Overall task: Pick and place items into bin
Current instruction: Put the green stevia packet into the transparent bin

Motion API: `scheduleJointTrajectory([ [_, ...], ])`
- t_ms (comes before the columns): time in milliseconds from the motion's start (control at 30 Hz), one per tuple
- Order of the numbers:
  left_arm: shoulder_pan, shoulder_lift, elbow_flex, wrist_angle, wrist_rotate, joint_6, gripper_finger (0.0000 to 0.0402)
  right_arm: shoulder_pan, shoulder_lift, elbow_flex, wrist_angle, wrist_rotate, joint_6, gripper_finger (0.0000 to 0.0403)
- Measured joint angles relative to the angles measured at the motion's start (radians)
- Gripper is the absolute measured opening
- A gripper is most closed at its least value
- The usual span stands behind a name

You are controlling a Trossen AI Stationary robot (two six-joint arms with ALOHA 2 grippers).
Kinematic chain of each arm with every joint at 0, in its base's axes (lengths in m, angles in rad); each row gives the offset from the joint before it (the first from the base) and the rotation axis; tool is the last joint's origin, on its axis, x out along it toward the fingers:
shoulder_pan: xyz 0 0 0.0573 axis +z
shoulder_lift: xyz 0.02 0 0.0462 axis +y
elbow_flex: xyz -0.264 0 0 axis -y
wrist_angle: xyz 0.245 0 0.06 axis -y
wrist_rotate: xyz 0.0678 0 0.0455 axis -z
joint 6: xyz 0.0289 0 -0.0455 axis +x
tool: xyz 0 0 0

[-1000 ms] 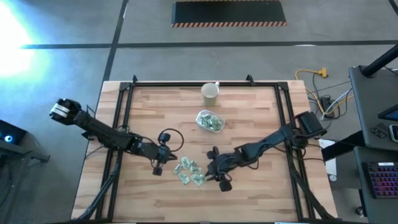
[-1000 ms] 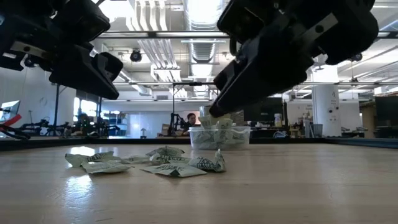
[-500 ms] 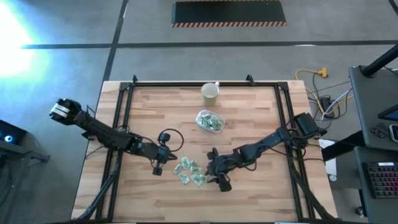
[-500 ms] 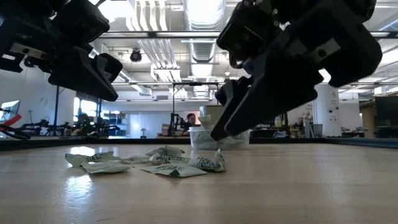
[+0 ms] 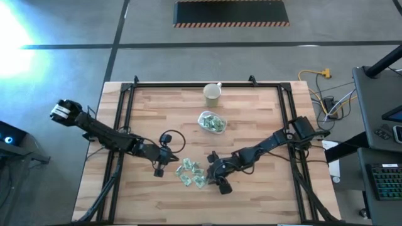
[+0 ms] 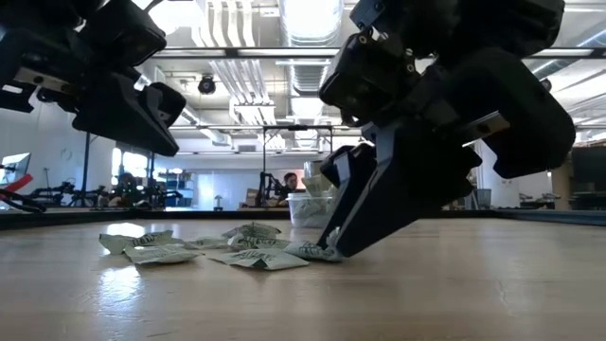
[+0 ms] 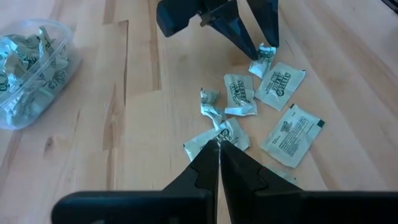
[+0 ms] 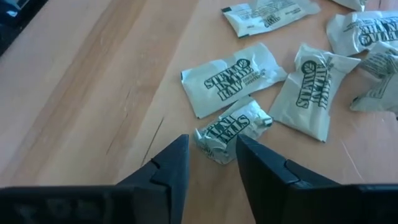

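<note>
Packets (image 5: 191,173) lie scattered on the desk (image 5: 251,125), just toward 6 o'clock of its middle in the high view. Right end effector (image 8: 210,154) is down at the 3 o'clock edge of that scatter, fingers parted and set either side of one crumpled packet (image 8: 231,129); the low view shows its tips at the desk surface by the nearest packet, and the left wrist view shows them meeting a packet at the far edge of the scatter. Left end effector (image 5: 159,168) sits just at 9 o'clock of the scatter, raised off the desk in the low view, its fingers pressed together and empty. Bin (image 5: 211,122), part filled with packets, stands toward 12 o'clock from the scatter, well apart from it. Cup (image 5: 212,93) stands beyond it near the 12 o'clock edge.
</note>
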Motion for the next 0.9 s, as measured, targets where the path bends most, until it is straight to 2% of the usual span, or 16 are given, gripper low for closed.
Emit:
scheduleJointTrajectory([
  [433, 0.0, 0.0, -0.011, 0.0, 0.0, -0.002, 0.0, 0.001, -0.023, -0.002, -0.013, 0.0, -0.09, 0.0014],
  [667, 0.0, 0.0, -0.011, 0.001, 0.0, -0.001, 0.0, 0.001, -0.078, -0.003, -0.063, 0.012, -0.109, 0.0009],
  [900, 0.0, 0.0, -0.012, 0.007, 0.0, 0.0, 0.0, 0.0, -0.199, -0.003, -0.263, 0.203, -0.128, 0.0009],
])
